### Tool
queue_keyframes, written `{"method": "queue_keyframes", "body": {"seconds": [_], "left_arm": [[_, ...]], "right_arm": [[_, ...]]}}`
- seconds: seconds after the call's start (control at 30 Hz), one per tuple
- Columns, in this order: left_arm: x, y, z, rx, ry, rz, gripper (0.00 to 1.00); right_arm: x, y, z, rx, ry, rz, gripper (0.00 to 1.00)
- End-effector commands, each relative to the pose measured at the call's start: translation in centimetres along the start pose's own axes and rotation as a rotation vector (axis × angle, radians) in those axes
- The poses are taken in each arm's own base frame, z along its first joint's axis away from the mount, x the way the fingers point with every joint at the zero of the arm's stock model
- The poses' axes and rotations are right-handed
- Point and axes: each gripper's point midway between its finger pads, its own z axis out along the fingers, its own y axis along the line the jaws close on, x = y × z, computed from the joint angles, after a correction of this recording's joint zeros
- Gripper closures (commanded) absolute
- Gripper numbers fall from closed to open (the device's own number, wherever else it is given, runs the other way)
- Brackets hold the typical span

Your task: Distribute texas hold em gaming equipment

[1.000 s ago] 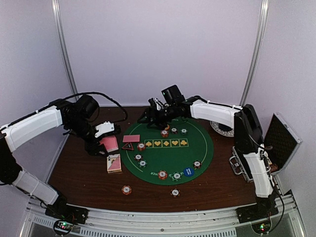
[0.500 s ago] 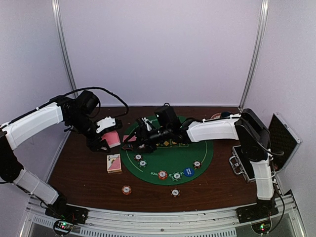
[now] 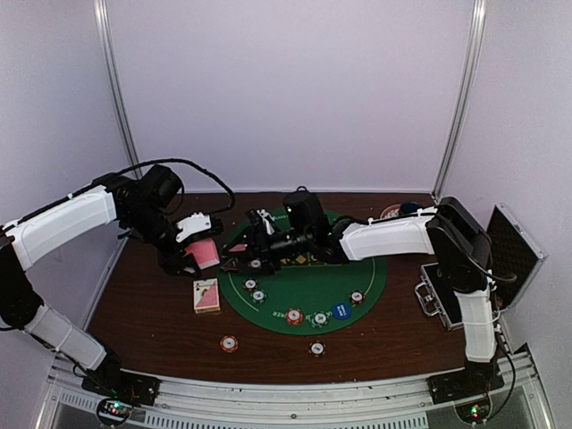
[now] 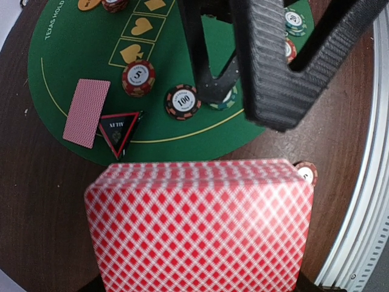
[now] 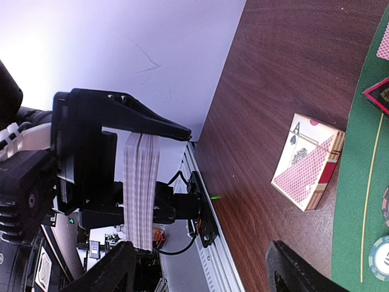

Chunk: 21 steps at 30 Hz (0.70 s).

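Over the worktop [image 3: 152, 313], at the left rim of the mat [image 3: 313, 286], the right end effector [image 3: 239, 259] has swung in from the far side, fingers spread, just beside the deck [image 3: 206, 254] grasped by the left end effector [image 3: 197, 258]

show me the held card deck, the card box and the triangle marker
card deck [image 4: 200, 228]: left wrist view, middle of the top card's back
card box [image 5: 307, 161]: right wrist view, middle of its face
triangle marker [image 4: 120, 129]: left wrist view, black centre

Mat [image 3: 308, 288] is laid at frame centre. Box [image 3: 206, 295] is set just off its left edge, w/ deck [image 3: 206, 253] held in left gripper [image 3: 200, 259] just above. A chip [image 3: 230, 343] and 2nd chip [image 3: 317, 349] are placed below mat; case [image 3: 502, 255] at far right.
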Motion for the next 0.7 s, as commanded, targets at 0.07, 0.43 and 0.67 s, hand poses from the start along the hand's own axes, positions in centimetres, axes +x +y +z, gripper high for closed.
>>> {"method": "queue_keyframes", "body": {"seconds": [0.07, 0.43, 0.67], "left_arm": [[-1.4, 0.2, -0.3, -0.002, -0.033, 0.001, 0.96], [-2.3, 0.2, -0.1, 0.005, -0.036, 0.005, 0.96], [-3.0, 0.1, -0.1, 0.008, -0.05, 0.01, 0.96]], "right_arm": [[-0.6, 5.3, -0.4, -0.116, -0.019, -0.073, 0.22], [-0.1, 6.0, 1.3, -0.165, 0.01, -0.066, 0.22], [-0.3, 5.7, 2.2, -0.175, 0.023, -0.052, 0.23]]}}
